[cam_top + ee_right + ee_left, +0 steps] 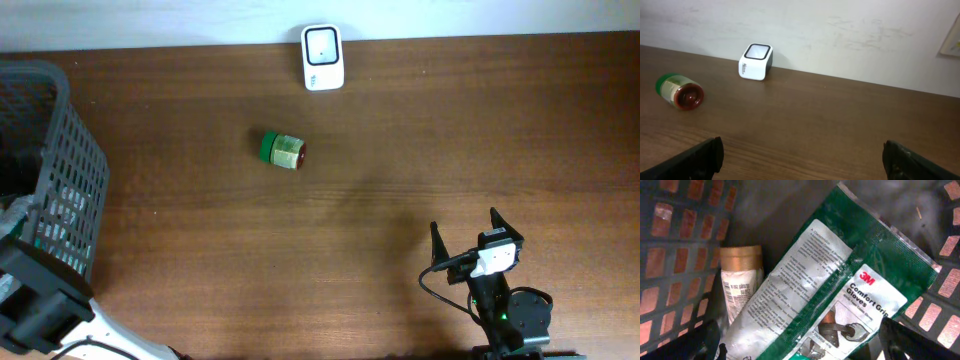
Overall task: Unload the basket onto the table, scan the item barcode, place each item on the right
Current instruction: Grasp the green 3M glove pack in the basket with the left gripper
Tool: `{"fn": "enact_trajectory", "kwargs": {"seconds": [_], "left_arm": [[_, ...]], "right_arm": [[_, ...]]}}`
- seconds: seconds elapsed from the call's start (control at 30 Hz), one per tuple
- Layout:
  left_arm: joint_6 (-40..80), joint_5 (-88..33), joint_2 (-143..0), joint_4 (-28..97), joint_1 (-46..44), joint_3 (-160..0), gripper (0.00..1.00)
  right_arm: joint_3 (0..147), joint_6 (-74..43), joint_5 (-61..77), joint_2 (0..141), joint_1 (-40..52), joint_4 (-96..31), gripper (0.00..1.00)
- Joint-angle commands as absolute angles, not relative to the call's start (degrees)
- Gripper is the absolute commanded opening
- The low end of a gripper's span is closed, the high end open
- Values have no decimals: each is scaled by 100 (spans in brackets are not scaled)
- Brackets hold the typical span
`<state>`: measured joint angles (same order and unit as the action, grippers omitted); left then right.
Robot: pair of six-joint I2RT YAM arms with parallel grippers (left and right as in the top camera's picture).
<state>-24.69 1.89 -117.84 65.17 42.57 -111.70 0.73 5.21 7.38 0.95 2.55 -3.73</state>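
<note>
1. The left hand (805, 347) hung inside the basket (70, 150) at the left end of the table (400, 150). Its fingers were spread wide apart with nothing clamped between them.
2. Just below it lay a green-and-white glove packet (840, 295), flat and slantwise. It partly covered a small tan-capped bottle (741, 280) whose printed label faced up.
3. The right hand (466, 225) was held well above the near right of the table, its fingers likewise apart and empty.
4. The white scanner (323, 57) stood at the far edge. A green-lidded jar (283, 150) lay on its side in front of it, well apart from both hands.
5. The step in hand looked like picking an item out of the basket, most likely the packet. Nothing was yet at the scanner.
6. The next move called for closing on the thin, slippery packet, lifting it clear of the basket wall and turning its barcode to the scanner window. Where that barcode sat could not be told.
</note>
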Motion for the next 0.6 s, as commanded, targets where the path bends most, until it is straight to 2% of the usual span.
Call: {"fn": "enact_trajectory", "kwargs": {"seconds": [0.0, 0.1, 0.27, 0.37, 0.57], "left_arm": [[-2333, 80, -11710, 6447, 4412, -11183, 99], [-2327, 89, -11710, 6287, 4626, -10984, 99], [-3046, -193, -11714, 6198, 5433, -10949, 100], [-3612, -478, -11732, 6176, 5487, -10947, 100], [-3629, -543, -12110, 6379, 5487, -10936, 100]], "right_arm": [[32, 574, 690, 73, 259, -388, 98], [32, 574, 690, 73, 259, -388, 98], [32, 574, 690, 73, 259, -388, 98], [32, 574, 690, 73, 259, -388, 98], [32, 574, 690, 73, 259, -388, 98]]}}
